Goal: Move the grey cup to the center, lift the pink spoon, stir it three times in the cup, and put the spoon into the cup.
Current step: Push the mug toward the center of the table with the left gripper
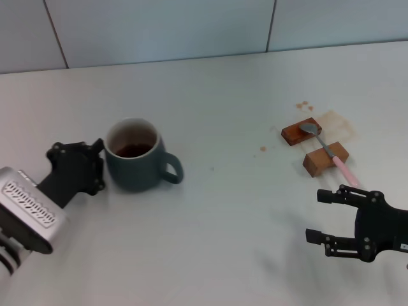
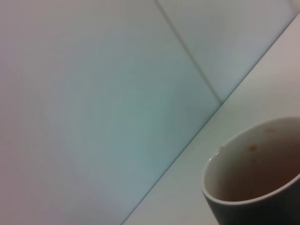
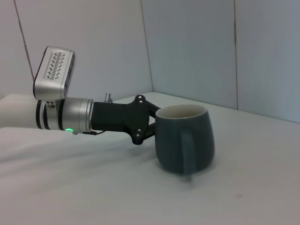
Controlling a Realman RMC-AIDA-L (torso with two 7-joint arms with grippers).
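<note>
The grey cup stands left of the table's middle, its handle turned toward the right, with dark brown liquid inside. My left gripper is shut right at the cup's left wall. The right wrist view shows the same: the cup with the left gripper beside it. Only the cup's rim and stained cream inside fill a corner of the left wrist view. The pink spoon rests across two brown wooden blocks at the right. My right gripper hovers open, nearer to me than the spoon.
The two wooden blocks lie on the white table, with brown stains around them. A pale tiled wall closes off the table's far edge.
</note>
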